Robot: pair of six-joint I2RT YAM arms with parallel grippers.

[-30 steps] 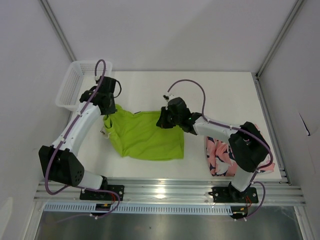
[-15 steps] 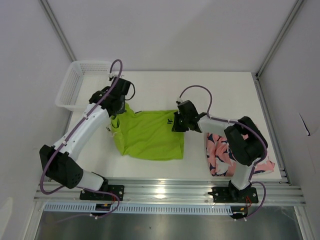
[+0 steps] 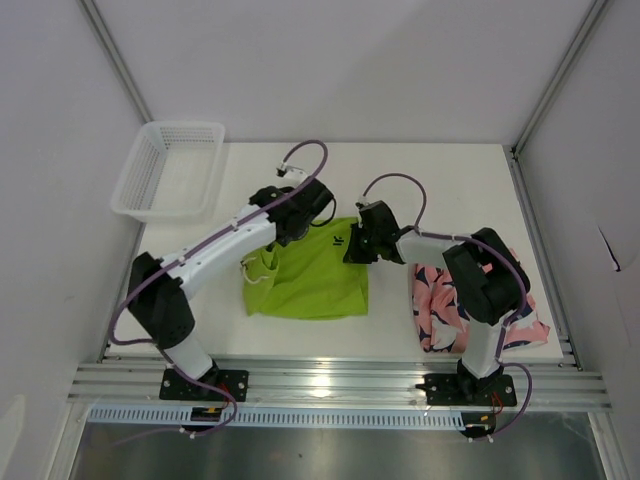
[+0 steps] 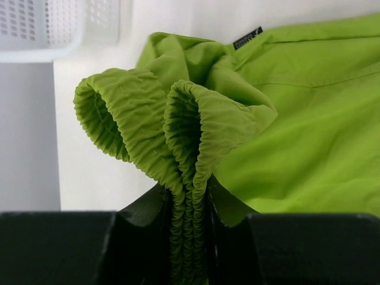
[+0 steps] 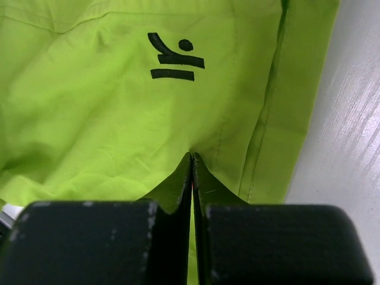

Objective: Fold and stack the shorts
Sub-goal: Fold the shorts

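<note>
The left gripper (image 4: pixel 190 196) is clamped on the bunched waistband of the green shorts (image 3: pixel 312 278), at frame centre. The right gripper (image 5: pixel 192 172) presses down near their right edge. The pink shorts (image 3: pixel 436 312) lie at lower right.

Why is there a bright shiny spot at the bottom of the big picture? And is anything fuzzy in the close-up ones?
Top external view: light bounces off the metal rail, making that white glare. Left wrist view: the green shorts are sharp, but the basket behind looks a little soft. Right wrist view: the logo is crisp, and the table has a streaky shine.
</note>
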